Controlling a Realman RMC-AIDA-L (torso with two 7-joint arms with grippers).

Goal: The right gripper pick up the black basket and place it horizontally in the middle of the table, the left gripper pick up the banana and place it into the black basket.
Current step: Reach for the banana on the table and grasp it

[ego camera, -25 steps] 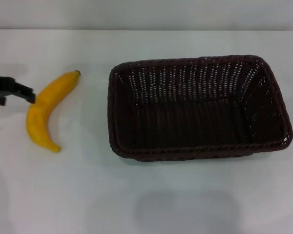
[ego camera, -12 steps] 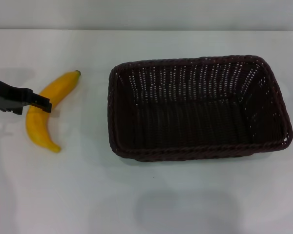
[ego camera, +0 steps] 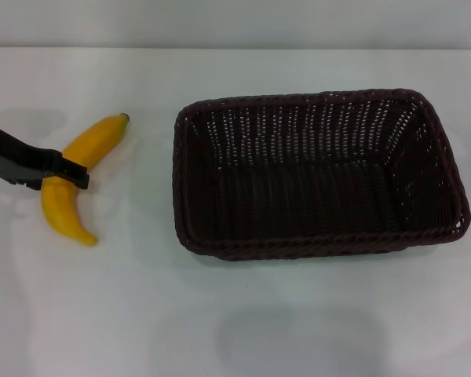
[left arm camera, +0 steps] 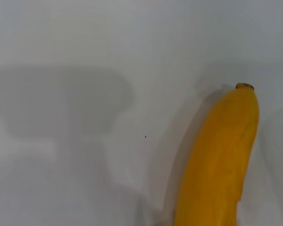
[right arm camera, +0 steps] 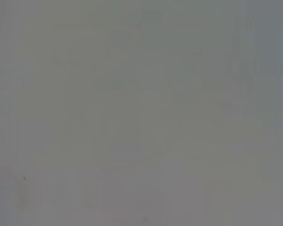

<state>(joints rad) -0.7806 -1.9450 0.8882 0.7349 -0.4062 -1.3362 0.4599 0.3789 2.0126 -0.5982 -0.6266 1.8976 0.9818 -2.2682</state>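
Note:
The yellow banana lies on the white table at the left, its dark stem tip pointing toward the back. My left gripper reaches in from the left edge and lies across the banana's middle, low over it. In the left wrist view the banana fills the lower right, with the gripper's shadow on the table beside it. The black basket sits lengthwise across the table, centre right, with nothing in it. The right gripper is out of view.
Bare white tabletop lies in front of the basket and between it and the banana. The table's back edge runs along the top of the head view. The right wrist view holds only a plain grey surface.
My left gripper has slid rightward from beside the banana to lie over its middle. The banana and the basket have stayed put.

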